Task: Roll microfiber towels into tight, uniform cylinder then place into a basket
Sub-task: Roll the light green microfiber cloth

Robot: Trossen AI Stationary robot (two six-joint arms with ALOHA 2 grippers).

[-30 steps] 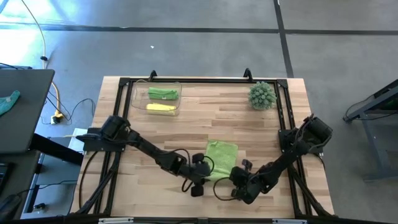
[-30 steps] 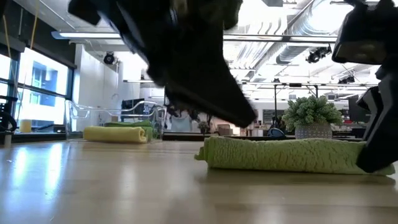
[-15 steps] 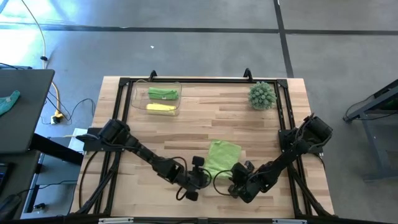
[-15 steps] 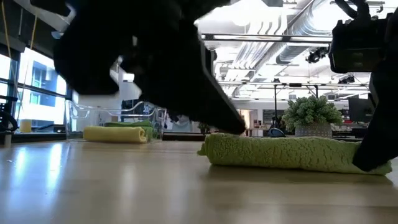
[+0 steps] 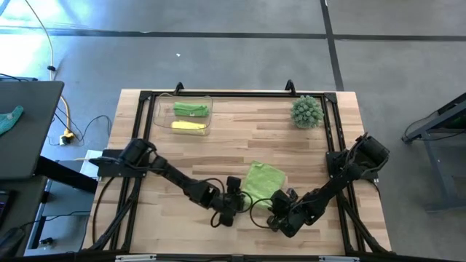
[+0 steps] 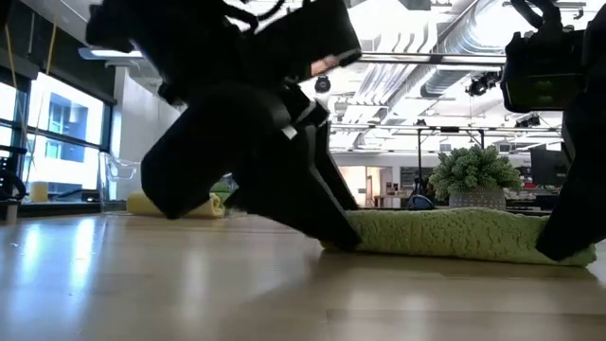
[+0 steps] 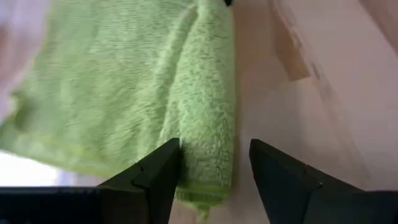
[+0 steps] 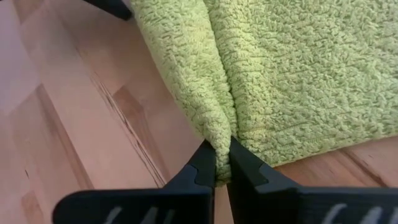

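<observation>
A light green microfiber towel (image 5: 263, 179) lies on the table near the front, its near edge turned up into a thick roll (image 7: 208, 118). My left gripper (image 5: 239, 192) is open at the roll's left end, one finger on each side of it (image 7: 214, 158), tips down at the table (image 6: 341, 237). My right gripper (image 5: 279, 205) is shut on the roll's right end. The clear basket (image 5: 162, 116) at the far left holds a green roll (image 5: 191, 109) and a yellow roll (image 5: 188, 126). My left gripper straddles the roll's left end (image 7: 205, 174), slanting down from the near left; whether its fingers touch the cloth I cannot tell. My right gripper pinches the right end of the rolled edge (image 8: 217, 134) between its two fingertips, several layers bunched together. It slants down from the right. The towel rests on the table.
A spiky green plant (image 5: 306, 111) stands at the far right of the table. Black frame rails run along the table's edges (image 5: 218, 94). Bare wood lies between the towel and the basket.
My left gripper first drew back toward the near edge, then came forward to the towel's left end, sank to the table and rolled its wrist. My right gripper has kept its place at the roll's right end. The towel has shifted a little toward the far right.
</observation>
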